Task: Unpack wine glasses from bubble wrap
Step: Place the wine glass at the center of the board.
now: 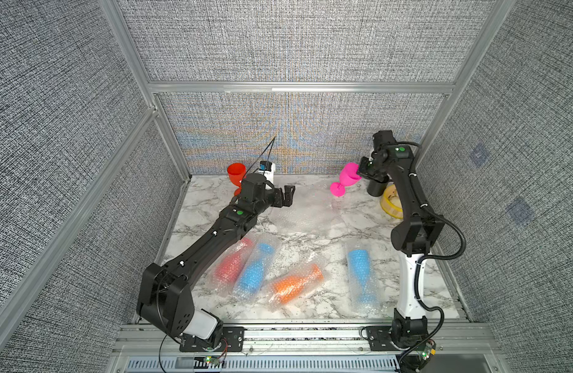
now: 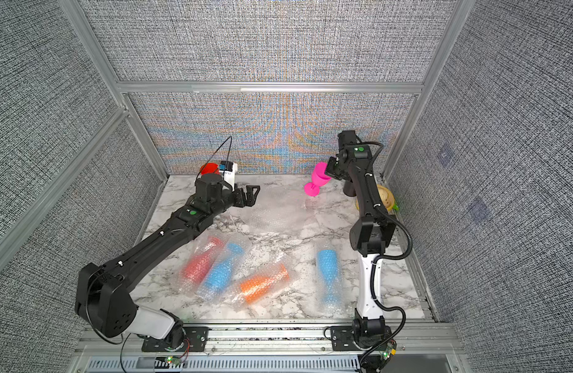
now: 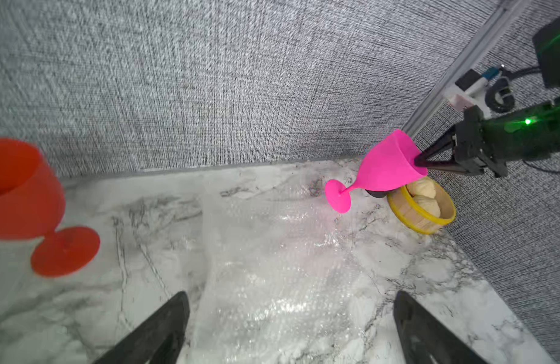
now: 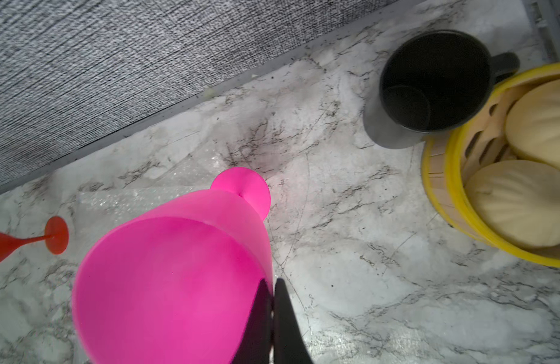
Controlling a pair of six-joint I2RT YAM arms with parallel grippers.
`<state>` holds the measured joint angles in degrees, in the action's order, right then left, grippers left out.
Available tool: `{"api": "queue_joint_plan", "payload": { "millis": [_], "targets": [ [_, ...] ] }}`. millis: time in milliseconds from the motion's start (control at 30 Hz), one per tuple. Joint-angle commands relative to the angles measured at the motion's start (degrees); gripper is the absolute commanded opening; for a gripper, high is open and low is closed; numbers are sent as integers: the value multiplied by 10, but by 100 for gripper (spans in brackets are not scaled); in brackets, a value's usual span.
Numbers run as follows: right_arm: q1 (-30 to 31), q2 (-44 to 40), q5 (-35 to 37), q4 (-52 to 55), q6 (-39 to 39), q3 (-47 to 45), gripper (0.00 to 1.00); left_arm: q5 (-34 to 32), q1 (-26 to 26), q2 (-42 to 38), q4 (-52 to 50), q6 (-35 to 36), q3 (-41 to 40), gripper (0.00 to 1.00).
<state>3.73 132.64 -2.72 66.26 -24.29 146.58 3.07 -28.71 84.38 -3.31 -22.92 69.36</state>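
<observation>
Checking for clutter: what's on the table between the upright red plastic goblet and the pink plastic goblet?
A flat sheet of clear bubble wrap, seen in the left wrist view.

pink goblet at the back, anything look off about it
Yes: the pink goblet is tilted rather than standing, foot lowest, because the right gripper has its jaws shut on the rim. The foot is off the table.

Top views high above table (image 1: 333, 245); close wrist views, both toward pink goblet (image 3: 385, 164).
</observation>
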Motion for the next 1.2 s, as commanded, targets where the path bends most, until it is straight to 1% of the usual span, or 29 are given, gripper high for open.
{"api": "queue_joint_plan", "payload": {
  "millis": [0,67,133,200,267,467,667,1167],
  "targets": [
    [-14,11,39,-2,-18,7,0,34,38,5,-28,-115,-17,100],
    [-21,27,44,-1,-27,20,0,75,45,18,-14,-116,-12,100],
    [-26,44,49,5,-30,42,0,135,45,31,16,-96,-8,100],
    [-28,58,55,14,-33,61,0,153,45,37,26,-102,-9,100],
    [-30,66,61,18,-33,73,0,154,45,39,30,-110,-10,100],
    [-31,72,65,19,-33,76,0,155,45,43,22,-101,4,100],
    [-32,84,76,44,-26,92,0,160,45,50,20,-109,8,100],
    [-34,98,55,44,-27,94,0,155,47,59,1,-112,18,100]
  ]
}}
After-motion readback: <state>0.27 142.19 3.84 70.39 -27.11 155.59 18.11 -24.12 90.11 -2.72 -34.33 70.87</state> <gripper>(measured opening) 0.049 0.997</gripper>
